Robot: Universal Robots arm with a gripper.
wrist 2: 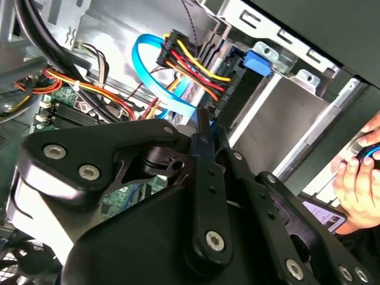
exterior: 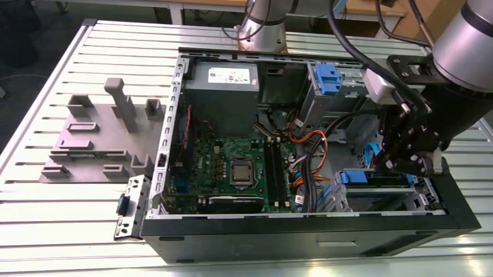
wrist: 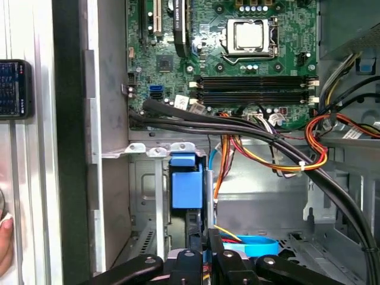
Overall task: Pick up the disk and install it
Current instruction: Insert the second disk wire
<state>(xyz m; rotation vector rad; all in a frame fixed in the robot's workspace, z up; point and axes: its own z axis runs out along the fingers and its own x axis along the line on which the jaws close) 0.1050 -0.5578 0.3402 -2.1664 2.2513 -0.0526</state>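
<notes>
The disk sits in the lower drive bay of the open computer case [exterior: 165, 144]. Its blue carrier end [wrist: 186, 184] faces out of the slot, and the silver body is hidden inside the cage. In the exterior view the same blue carrier [exterior: 361, 176] lies at the case's right side. My gripper [wrist: 211, 240] hangs just in front of that blue end, fingers pressed together with nothing seen between them. In the second wrist view the shut gripper [wrist 2: 205, 124] points at the bay near a blue cable, and in the exterior view the gripper [exterior: 394, 167] is at about the height of the case's open top.
A grey power supply [exterior: 223, 81] and a second blue latch piece [exterior: 327, 76] sit at the far end of the case. Bundled cables [wrist: 279, 154] cross beside the bay. A grey fixture [exterior: 100, 138] stands at the exterior view's left. A person's hand [wrist 2: 359, 178] and a phone [wrist: 12, 89] are close by.
</notes>
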